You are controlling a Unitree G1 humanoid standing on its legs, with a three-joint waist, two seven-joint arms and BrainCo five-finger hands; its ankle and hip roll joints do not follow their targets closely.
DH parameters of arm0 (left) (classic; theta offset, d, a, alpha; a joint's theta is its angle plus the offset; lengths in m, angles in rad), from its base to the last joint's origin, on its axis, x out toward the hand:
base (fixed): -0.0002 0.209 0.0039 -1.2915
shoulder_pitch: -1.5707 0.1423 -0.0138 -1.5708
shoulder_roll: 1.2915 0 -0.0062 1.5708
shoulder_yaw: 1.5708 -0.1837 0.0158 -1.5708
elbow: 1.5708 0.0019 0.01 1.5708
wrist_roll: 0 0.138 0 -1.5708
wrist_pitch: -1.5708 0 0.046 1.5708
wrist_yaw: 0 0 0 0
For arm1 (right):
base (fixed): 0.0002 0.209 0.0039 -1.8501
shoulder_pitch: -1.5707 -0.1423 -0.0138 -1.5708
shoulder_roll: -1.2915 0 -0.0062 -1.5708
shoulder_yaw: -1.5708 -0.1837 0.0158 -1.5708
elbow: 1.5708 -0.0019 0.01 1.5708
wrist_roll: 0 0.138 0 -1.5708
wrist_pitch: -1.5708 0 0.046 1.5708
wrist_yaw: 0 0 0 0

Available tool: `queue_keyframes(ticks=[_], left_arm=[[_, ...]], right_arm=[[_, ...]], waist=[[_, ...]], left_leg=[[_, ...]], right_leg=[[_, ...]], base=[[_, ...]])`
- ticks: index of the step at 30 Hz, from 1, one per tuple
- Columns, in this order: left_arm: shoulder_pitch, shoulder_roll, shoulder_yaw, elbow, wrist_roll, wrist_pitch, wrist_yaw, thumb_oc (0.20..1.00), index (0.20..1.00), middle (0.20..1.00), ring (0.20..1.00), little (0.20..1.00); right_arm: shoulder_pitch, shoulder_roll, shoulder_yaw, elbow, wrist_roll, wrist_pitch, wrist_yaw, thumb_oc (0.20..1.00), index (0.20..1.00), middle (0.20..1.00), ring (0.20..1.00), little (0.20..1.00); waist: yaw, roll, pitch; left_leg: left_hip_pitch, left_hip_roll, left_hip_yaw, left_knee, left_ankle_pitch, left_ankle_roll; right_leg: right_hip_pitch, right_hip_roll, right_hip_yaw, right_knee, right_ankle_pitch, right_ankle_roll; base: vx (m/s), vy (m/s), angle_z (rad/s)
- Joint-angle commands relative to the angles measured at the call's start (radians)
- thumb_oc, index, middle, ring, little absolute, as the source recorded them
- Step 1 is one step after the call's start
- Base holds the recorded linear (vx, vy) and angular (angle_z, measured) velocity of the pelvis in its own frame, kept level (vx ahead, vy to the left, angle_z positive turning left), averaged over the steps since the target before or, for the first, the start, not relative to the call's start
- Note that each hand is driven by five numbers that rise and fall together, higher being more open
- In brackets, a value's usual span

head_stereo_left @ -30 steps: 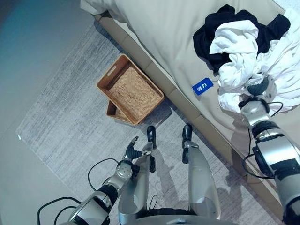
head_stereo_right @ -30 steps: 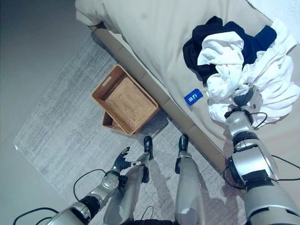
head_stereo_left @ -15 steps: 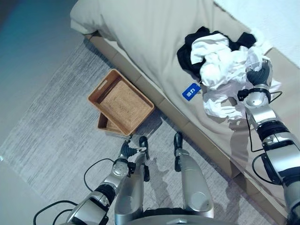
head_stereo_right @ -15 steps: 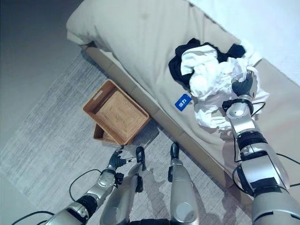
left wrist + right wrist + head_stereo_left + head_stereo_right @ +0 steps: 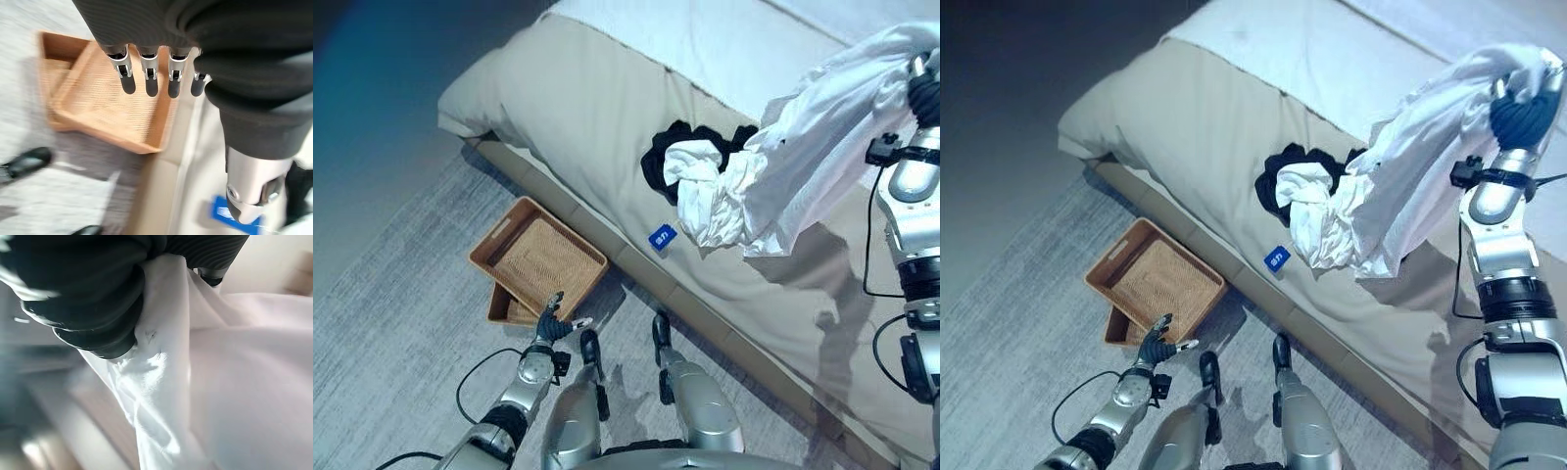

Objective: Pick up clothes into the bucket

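The right hand (image 5: 1520, 116) grips a big white crumpled shirt (image 5: 1400, 191) high above the tan bed (image 5: 1205, 127). The woven brown basket (image 5: 1151, 286) sits at 8 o'clock. The dangling shirt could snag the black clothes (image 5: 1278, 176). The left hand (image 5: 156, 73) hangs open.

Baskets (image 5: 536, 266) stacked on rug (image 5: 391, 333) against bed (image 5: 607, 127) front edge; clothes (image 5: 690, 162) on bed, mid-front.
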Motion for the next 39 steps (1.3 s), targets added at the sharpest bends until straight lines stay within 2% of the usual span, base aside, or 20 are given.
queue_keyframes(ticks=[1,5,8,9,10,11,14,17,21,23,30,39], left_arm=[[0.008,0.010,-0.011,-0.032,0.005,-0.039,-0.022,1.000,1.000,1.000,1.000,1.000],[0.005,0.017,-0.019,-0.146,-0.041,-0.041,-0.055,1.000,1.000,1.000,1.000,1.000],[-0.010,0.046,-0.027,-0.328,-0.091,-0.049,-0.089,1.000,1.000,1.000,1.000,1.000],[-0.019,0.078,-0.023,-0.453,-0.130,-0.044,-0.117,1.000,1.000,1.000,1.000,1.000],[-0.016,0.080,-0.022,-0.456,-0.131,-0.041,-0.117,1.000,1.000,1.000,1.000,1.000],[-0.032,0.103,-0.022,-0.535,-0.147,-0.037,-0.134,1.000,1.000,1.000,1.000,1.000],[-0.119,0.179,-0.018,-0.745,-0.192,-0.013,-0.166,1.000,1.000,1.000,1.000,1.000],[-0.267,0.215,-0.053,-0.793,-0.170,0.001,-0.160,1.000,1.000,1.000,1.000,1.000],[-0.486,0.205,-0.142,-0.760,-0.116,0.020,-0.146,1.000,1.000,1.000,1.000,1.000],[-0.606,0.188,-0.186,-0.716,-0.027,0.030,-0.125,1.000,1.000,1.000,1.000,1.000],[-0.719,0.098,-0.227,-0.554,0.076,0.057,-0.081,1.000,1.000,1.000,1.000,1.000],[-0.737,0.024,-0.244,-0.357,0.138,0.097,-0.069,1.000,1.000,1.000,1.000,1.000]], right_arm=[[-0.109,-0.077,0.003,-0.021,-0.028,-0.048,-0.042,0.200,0.200,0.200,0.200,0.200],[-0.182,-0.112,0.046,0.008,-0.021,-0.030,-0.028,0.200,0.200,0.200,0.200,0.200],[-0.204,-0.115,0.073,-0.003,0.000,-0.026,0.002,0.200,0.200,0.200,0.200,0.200],[-0.201,-0.112,0.085,-0.036,0.019,-0.025,0.031,0.200,0.200,0.200,0.200,0.200],[-0.199,-0.111,0.084,-0.036,0.019,-0.024,0.031,0.200,0.200,0.200,0.200,0.200],[-0.195,-0.108,0.089,-0.050,0.035,-0.028,0.052,0.200,0.200,0.200,0.200,0.200],[-0.143,-0.073,0.098,-0.158,0.070,-0.025,0.113,0.200,0.200,0.200,0.200,0.200],[-0.095,-0.044,0.117,-0.246,0.112,-0.026,0.184,0.200,0.200,0.200,0.200,0.200],[-0.033,-0.021,0.136,-0.357,0.197,-0.038,0.300,0.200,0.200,0.200,0.200,0.200],[-0.005,-0.004,0.170,-0.436,0.249,-0.036,0.382,0.200,0.200,0.200,0.200,0.200],[0.027,0.006,0.244,-0.600,0.335,-0.042,0.519,0.200,0.200,0.200,0.200,0.200],[-0.026,0.063,0.271,-0.764,0.353,-0.072,0.547,0.200,0.200,0.200,0.200,0.200]], waist=[[0.016,-0.049,-0.141],[0.011,-0.053,-0.186],[0.009,-0.054,-0.216],[0.007,-0.055,-0.232],[0.007,-0.055,-0.234],[0.006,-0.054,-0.243],[-0.002,-0.051,-0.262],[-0.010,-0.048,-0.281],[-0.016,-0.048,-0.293],[-0.020,-0.046,-0.295],[-0.024,-0.043,-0.292],[-0.026,-0.034,-0.284]], left_leg=[[0.011,-0.018,-0.034,0.093,-0.106,-0.010],[0.061,-0.017,-0.030,0.067,-0.106,-0.009],[0.090,-0.014,-0.026,0.061,-0.110,-0.009],[0.098,-0.016,-0.022,0.058,-0.104,-0.007],[0.104,-0.014,-0.022,0.056,-0.113,-0.008],[0.110,-0.014,-0.023,0.053,-0.114,-0.008],[0.118,-0.016,-0.017,0.051,-0.106,-0.006],[0.132,-0.015,-0.015,0.046,-0.108,-0.006],[0.143,-0.014,-0.018,0.046,-0.111,-0.005],[0.146,-0.015,-0.017,0.048,-0.111,-0.004],[0.149,-0.015,-0.015,0.053,-0.108,-0.005],[0.151,-0.016,-0.012,0.059,-0.110,-0.002]], right_leg=[[0.033,-0.060,-0.051,0.087,-0.063,0.078],[0.078,-0.059,-0.059,0.076,-0.068,0.081],[0.107,-0.060,-0.061,0.069,-0.070,0.083],[0.117,-0.061,-0.060,0.062,-0.063,0.083],[0.123,-0.060,-0.060,0.061,-0.070,0.085],[0.129,-0.060,-0.059,0.056,-0.071,0.085],[0.136,-0.062,-0.060,0.053,-0.064,0.085],[0.148,-0.061,-0.060,0.051,-0.065,0.086],[0.163,-0.062,-0.062,0.046,-0.065,0.088],[0.167,-0.062,-0.061,0.045,-0.064,0.089],[0.174,-0.061,-0.064,0.042,-0.062,0.089],[0.179,-0.063,-0.060,0.036,-0.057,0.090]], base=[[0.04,0.009,0.02],[0.05,0.006,0.05],[0.04,0.006,0.02],[0.04,0.019,0.00],[0.04,0.016,-0.02],[0.00,0.000,0.00],[0.00,0.005,-0.01],[0.00,0.000,0.00],[0.00,0.000,0.00],[0.00,0.000,0.00],[-0.01,-0.004,-0.03],[0.00,0.000,0.00]])
